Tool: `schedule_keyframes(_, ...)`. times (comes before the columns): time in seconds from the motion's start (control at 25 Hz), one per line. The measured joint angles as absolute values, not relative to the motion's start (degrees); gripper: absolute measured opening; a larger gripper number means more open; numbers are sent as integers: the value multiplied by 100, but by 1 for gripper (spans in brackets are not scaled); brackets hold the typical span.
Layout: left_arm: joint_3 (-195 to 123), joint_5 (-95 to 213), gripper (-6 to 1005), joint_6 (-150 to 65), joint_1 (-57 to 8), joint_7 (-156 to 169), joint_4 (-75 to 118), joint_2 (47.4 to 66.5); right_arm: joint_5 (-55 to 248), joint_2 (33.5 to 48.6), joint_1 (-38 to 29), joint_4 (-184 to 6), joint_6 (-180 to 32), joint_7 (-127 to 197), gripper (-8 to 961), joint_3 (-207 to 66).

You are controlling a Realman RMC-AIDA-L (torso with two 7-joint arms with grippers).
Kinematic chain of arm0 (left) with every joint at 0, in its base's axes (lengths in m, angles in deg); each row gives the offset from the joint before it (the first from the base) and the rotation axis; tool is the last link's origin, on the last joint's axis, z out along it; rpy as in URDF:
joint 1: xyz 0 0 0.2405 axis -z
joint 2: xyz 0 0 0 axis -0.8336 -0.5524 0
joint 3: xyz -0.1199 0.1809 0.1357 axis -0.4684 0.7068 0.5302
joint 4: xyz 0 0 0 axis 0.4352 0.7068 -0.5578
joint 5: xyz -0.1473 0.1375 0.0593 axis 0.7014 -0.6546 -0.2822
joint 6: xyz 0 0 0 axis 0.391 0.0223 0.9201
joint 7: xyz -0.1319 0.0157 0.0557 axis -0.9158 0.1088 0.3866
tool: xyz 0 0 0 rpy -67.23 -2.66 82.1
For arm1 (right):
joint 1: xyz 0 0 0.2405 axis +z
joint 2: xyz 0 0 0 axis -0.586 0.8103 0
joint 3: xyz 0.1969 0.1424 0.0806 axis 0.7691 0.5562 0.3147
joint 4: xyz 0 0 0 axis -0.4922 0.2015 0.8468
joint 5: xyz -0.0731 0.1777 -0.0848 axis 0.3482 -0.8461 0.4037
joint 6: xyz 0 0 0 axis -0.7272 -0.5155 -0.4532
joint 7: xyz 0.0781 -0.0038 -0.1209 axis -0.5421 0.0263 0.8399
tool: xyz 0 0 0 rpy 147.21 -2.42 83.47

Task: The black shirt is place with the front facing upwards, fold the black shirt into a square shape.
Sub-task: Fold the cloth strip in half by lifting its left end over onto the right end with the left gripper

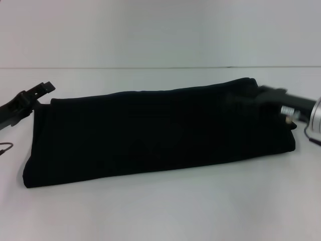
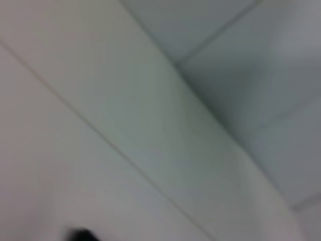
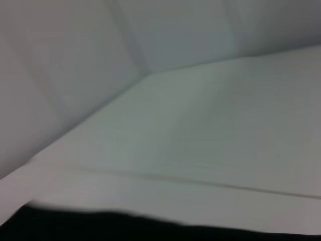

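Both grippers sit at the two ends of the black shirt (image 1: pixel 155 133). Nearest the camera is bare white table (image 1: pixel 160 211), then the shirt's front edge, running as a long fold from low on the left to slightly higher on the right. As it lies, the shirt is already folded lengthwise into a wide, flat band across the middle of the table; no lettering or neck label shows on the upper side.

At the band's far left corner, the left gripper (image 1: pixel 35 93) hovers just off the fabric, its dark fingers pointing toward the corner; I cannot tell whether they are spread or closed. At the far right end, the right gripper (image 1: pixel 266 95) hovers over the top corner of the cloth, and its finger state is likewise hidden against the black fabric. The right wrist view shows only a dark strip of the shirt along one edge and pale table and wall beyond.

Judging from this, the long fold is done and the step in hand is the crosswise fold. The next move calls for a firm pinch through all layers at one end, then carrying that end over the other with the edges aligned.
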State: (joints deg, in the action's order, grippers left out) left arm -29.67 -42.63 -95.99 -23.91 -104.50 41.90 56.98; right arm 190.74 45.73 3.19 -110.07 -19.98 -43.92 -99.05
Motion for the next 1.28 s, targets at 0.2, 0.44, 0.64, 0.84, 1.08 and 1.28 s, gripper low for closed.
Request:
schedule_keyframes(0.2,-2433,-4407,838,-11116,-2806,-11739,4219,5291,19252,4663,25,-11247,-1019,-2869,831,-10347)
schedule_keyframes(0.44,-2356,-4967,838,-11703,-3298,-12782,4466,5261,19305,4807,-27,-11394,-999,-2398,831,-10707)
schedule_keyframes(0.64,-2454,-5181,838,-11905,-3603,-13180,4613,5257,19289,4817,18,-11386,-1102,-2415,831,-10775)
schedule_keyframes(0.84,-2559,-5502,839,-11818,-3670,-13441,4621,5263,19273,4825,39,-11388,-1199,-2430,831,-10757)
schedule_keyframes(1.08,-2595,-5666,838,-11563,-3709,-13730,4606,5271,19270,4838,42,-11378,-1327,-2430,831,-10761)
schedule_keyframes(1.28,-2593,-5681,839,-11603,-3711,-13823,4590,5269,19267,4841,43,-11372,-1321,-2430,831,-10760)
